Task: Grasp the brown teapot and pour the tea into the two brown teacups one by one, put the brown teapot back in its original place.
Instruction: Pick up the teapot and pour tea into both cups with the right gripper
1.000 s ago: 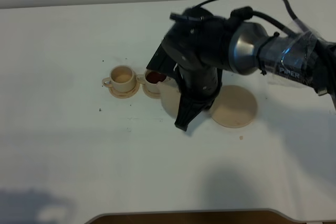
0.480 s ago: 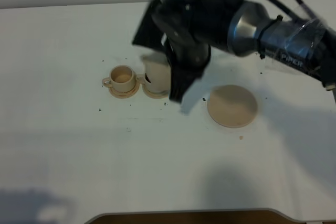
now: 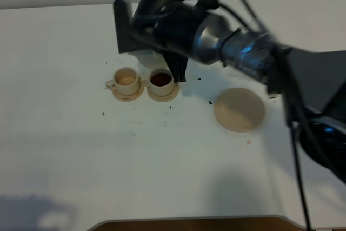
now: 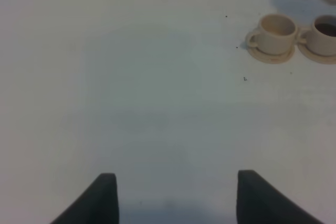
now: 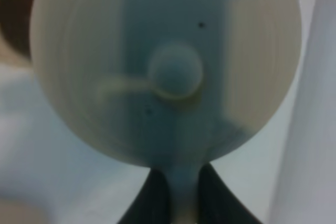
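Once over the right teacup (image 3: pixel 161 80), brown teapot (image 5: pixel 168 72) now behind.

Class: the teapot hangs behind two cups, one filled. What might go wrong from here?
The empty-looking left teacup sits close beside the filled right teacup, so a stray pour could overflow the filled one.
The right gripper pinches the brown teapot by its thin handle; it may swing and drip; specks dot the table.

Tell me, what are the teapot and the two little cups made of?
The teapot looks like pale tan ceramic: smooth, softly matte, with a moulded lid knob. The teacup with dark tea and the teacup beside it look the same: thick rims, even tan colour. Blur leaves hard plastic possible.
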`<state>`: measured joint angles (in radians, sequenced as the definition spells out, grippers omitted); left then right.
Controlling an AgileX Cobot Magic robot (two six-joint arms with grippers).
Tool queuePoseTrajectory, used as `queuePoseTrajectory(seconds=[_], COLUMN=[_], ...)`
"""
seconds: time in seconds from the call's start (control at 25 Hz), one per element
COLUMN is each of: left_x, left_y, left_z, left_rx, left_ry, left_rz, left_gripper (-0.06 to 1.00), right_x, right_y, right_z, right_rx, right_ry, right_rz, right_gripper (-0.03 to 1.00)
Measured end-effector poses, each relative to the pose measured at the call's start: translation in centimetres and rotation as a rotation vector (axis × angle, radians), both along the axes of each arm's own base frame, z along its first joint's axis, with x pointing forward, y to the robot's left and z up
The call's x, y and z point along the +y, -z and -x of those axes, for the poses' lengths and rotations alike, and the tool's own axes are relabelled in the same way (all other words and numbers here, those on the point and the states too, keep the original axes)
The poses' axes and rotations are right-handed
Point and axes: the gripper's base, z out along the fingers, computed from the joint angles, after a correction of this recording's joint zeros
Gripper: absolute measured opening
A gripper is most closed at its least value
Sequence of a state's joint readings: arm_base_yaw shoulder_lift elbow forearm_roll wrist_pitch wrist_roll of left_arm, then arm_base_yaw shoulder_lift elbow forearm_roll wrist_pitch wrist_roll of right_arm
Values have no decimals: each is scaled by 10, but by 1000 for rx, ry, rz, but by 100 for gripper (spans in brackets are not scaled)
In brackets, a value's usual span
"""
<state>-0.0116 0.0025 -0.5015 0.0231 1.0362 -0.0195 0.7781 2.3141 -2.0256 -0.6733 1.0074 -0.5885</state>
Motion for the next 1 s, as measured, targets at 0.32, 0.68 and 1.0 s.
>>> queuePoseTrajectory(seconds=[0.32,0.68,1.0], left_x=[0,0,0], left_y=[0,0,0], left_z=[0,0,0], left_rx=[0,0,0], left_ry=[0,0,0], left_rz=[0,0,0], left_gripper=[50,50,50], right_x=[16,19,27], right_y=[14,27,25], right_z=[-14,-15,-13], right_rx=[-155,-156,-189], right_ry=[-180,-273,-378], right_rz=[87,211,290], right_gripper=[12,12,12])
